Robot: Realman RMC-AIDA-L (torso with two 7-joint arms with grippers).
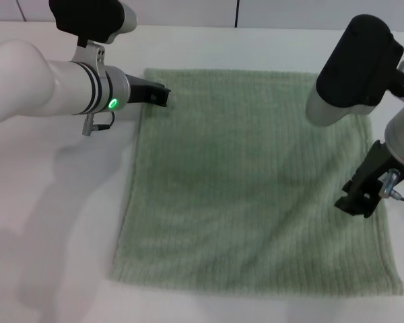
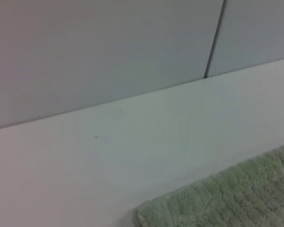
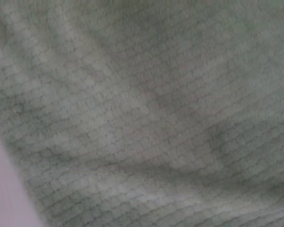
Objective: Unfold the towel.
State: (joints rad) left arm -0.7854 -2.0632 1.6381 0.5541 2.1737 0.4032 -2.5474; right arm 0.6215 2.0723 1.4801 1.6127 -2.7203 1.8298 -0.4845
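Head view: the towel (image 1: 256, 182), a pale sage-green terry cloth with fine ribbed lines, lies spread flat in a single layer on the white worktop (image 1: 47, 229). It fills the middle and right of the worktop, its far edge near and roughly parallel to the worktop's far edge, its near edge close to the near edge. The outline is roughly square and slightly trapezoidal, wider at the near edge than at the far edge. The ribs run from the far edge toward the near edge; no long axis stands out, since width and depth look nearly equal.

The left gripper (image 1: 163, 96) sits at the towel's far left corner, its dark tip pointing right, toward the cloth, and resting on or just above the corner. Whether its fingers are parted or closed cannot be told. A green light (image 1: 112, 103) glows on the left wrist.

The right gripper (image 1: 357, 196) hangs over the towel's right edge, about midway along it, pointing down toward the near left. Its finger state cannot be told either.

Left wrist view: a towel corner (image 2: 217, 198) lies on the bare worktop, with a grey wall panel (image 2: 109, 52) rising behind the worktop's far edge.

Right wrist view: ribbed cloth (image 3: 146, 109) fills nearly the whole frame, with a soft crease running across it.
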